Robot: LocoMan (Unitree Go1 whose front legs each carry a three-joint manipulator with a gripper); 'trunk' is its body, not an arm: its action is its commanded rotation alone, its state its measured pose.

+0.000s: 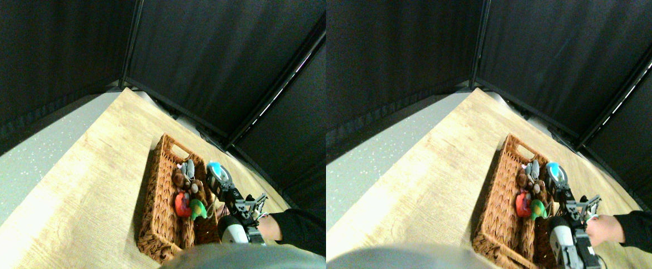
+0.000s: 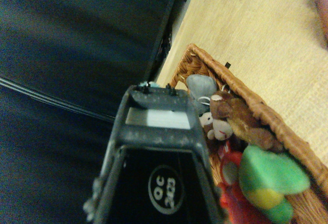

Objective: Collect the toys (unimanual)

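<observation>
On the wood floor, basket point(image 1: 161, 185) already held grey point(image 1: 187, 168), brown point(image 1: 183, 180), red point(image 1: 181, 204), green point(image 1: 198, 209) toys. Blue toy point(image 1: 217, 171) sat at the gripper point(image 1: 219, 178) tip over the basket's right rim; grip state unclear. A person's hand point(image 1: 270, 227) was beside the arm. Nearly done, I'd judge.

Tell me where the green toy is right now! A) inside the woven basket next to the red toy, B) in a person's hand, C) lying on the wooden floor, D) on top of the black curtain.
A: the green toy lies inside the woven basket, right against the red toy, with the brown toy and grey toy further along in the same basket.
</observation>
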